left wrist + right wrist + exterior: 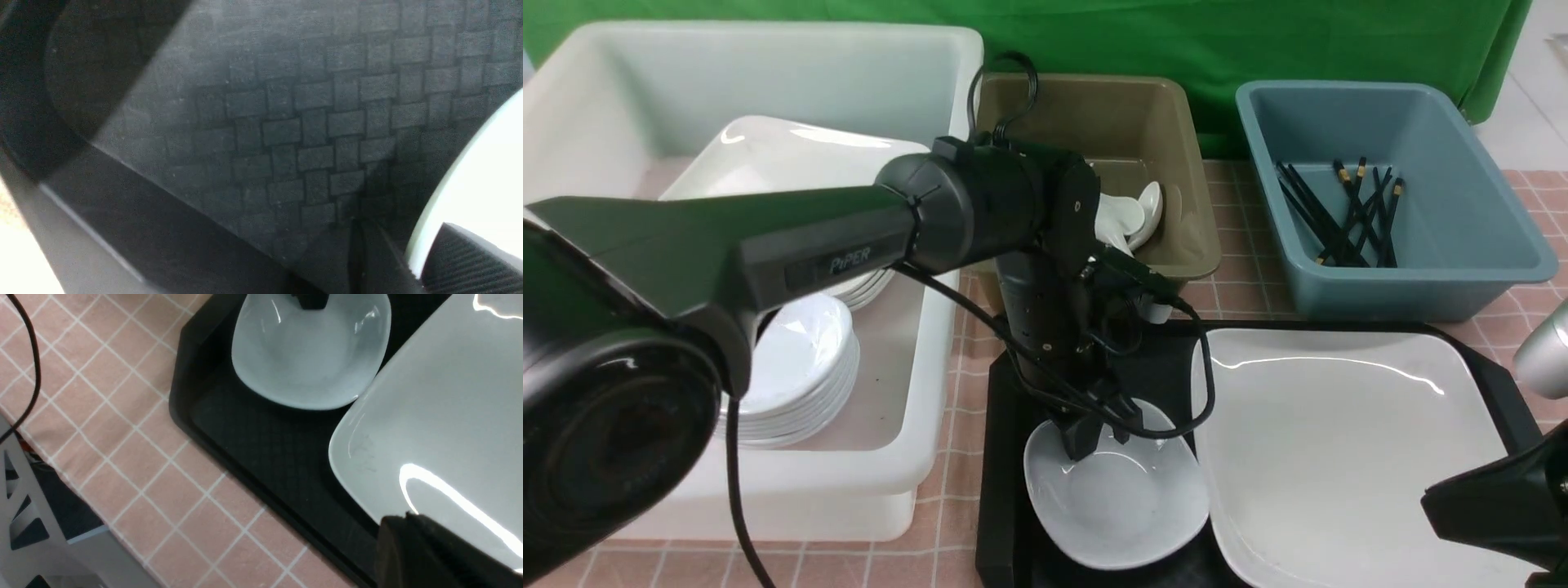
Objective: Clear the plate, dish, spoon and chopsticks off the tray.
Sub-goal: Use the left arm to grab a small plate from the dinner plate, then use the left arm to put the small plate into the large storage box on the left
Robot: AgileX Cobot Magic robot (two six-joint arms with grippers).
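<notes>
Looking at the front view first: the left fingers [1082, 445] are sitting on the far rim of the dish [1119, 506]. It's resting on the tray [1005, 490] at bottom centre, just beside the plate [1347, 457]. The spoon [1147, 208] is lying in the olive tub [1143, 122] and the chopsticks [1347, 216] in the blue tub [1462, 147], so I'm guessing the dish is next.

Left wrist view: the fingers are straddling the rim and look to be pinching it, probably because the dish is too wide to span.

Right wrist view: the right fingers [429, 555] are hanging by the plate's edge at lower right, pressed together and holding nothing.
</notes>
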